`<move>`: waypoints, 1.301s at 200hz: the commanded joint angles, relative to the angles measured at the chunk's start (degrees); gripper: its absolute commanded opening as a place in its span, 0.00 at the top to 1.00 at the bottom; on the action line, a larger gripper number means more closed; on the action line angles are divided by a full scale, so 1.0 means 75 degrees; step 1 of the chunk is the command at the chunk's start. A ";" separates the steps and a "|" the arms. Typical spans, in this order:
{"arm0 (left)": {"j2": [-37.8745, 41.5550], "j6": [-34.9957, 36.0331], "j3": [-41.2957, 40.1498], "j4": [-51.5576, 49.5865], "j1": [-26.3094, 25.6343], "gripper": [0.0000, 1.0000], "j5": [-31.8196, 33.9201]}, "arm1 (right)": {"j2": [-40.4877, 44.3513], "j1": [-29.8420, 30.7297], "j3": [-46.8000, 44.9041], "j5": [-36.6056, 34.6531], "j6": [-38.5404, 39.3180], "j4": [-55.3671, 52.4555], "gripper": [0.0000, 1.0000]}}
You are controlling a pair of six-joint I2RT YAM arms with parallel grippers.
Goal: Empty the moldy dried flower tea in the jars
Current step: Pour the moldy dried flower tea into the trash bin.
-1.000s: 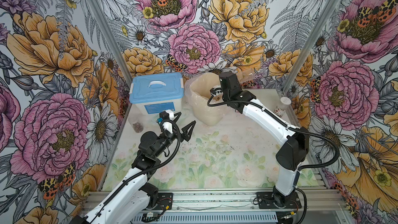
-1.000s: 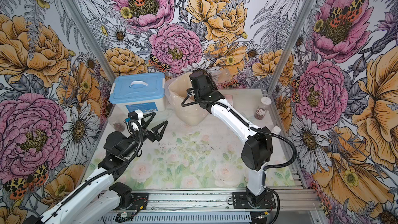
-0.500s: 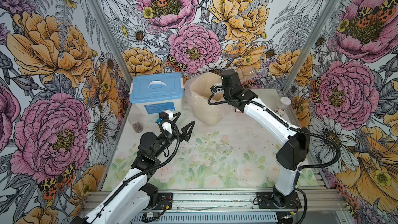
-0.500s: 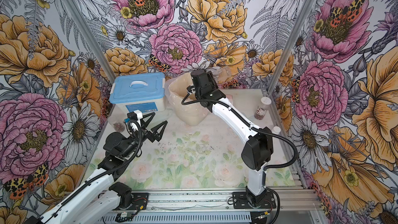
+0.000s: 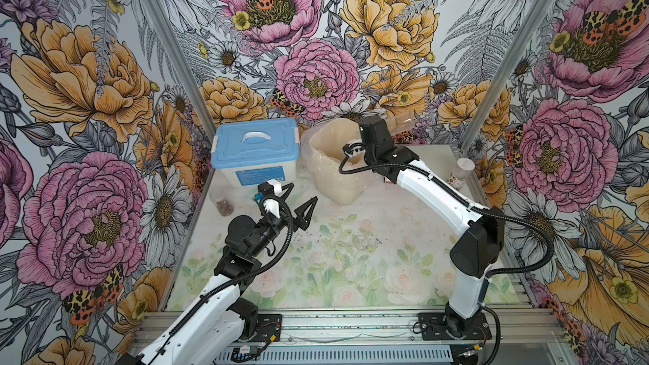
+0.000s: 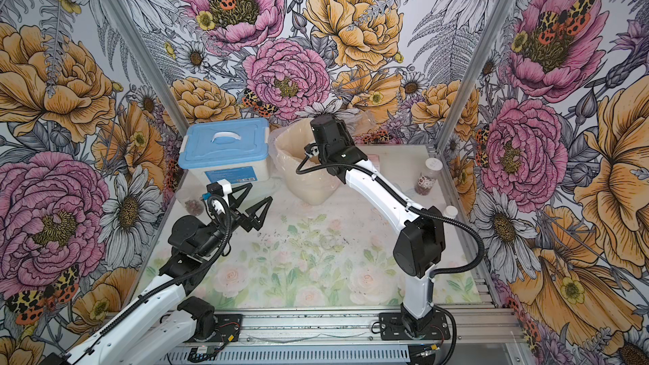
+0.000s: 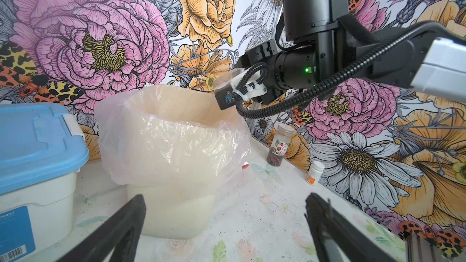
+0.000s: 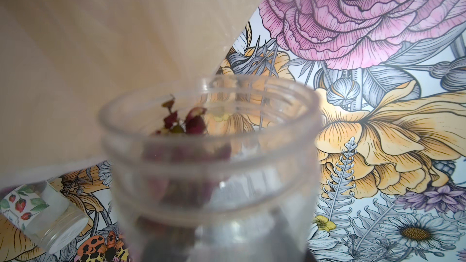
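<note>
Dried flower tea (image 8: 191,120): a few dark red buds at the mouth of a clear jar (image 8: 209,172), pinched by the right end effector (image 5: 389,126) close to the lined bin (image 5: 333,187) at the back of the counter (image 5: 351,275). Light, loose, brittle, easy to spill; stiff smooth jar probably slippery, best held on the plain wall, away from the threads. Left end effector (image 5: 304,192) spread wide and empty. Grip itself hidden behind the wrist; tea deeper inside blurred; mouth over the bin or beside it, cannot tell.

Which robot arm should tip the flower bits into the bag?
Right. The right gripper holds the open jar, buds inside, next to the bag-lined bin; the left gripper is open, empty, and farther off.
</note>
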State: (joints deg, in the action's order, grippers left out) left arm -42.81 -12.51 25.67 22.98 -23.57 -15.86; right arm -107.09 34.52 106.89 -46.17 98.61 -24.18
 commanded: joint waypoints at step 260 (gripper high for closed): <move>0.0269 -0.0155 -0.0127 0.0159 0.0166 0.01 0.0144 | -0.0147 -0.0115 -0.0389 0.0340 -0.0100 -0.0147 1.00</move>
State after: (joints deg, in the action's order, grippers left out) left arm -41.89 -13.13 25.41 23.33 -23.22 -15.84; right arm -107.55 34.04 104.84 -44.16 98.45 -24.95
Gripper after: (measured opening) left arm 0.989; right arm 0.496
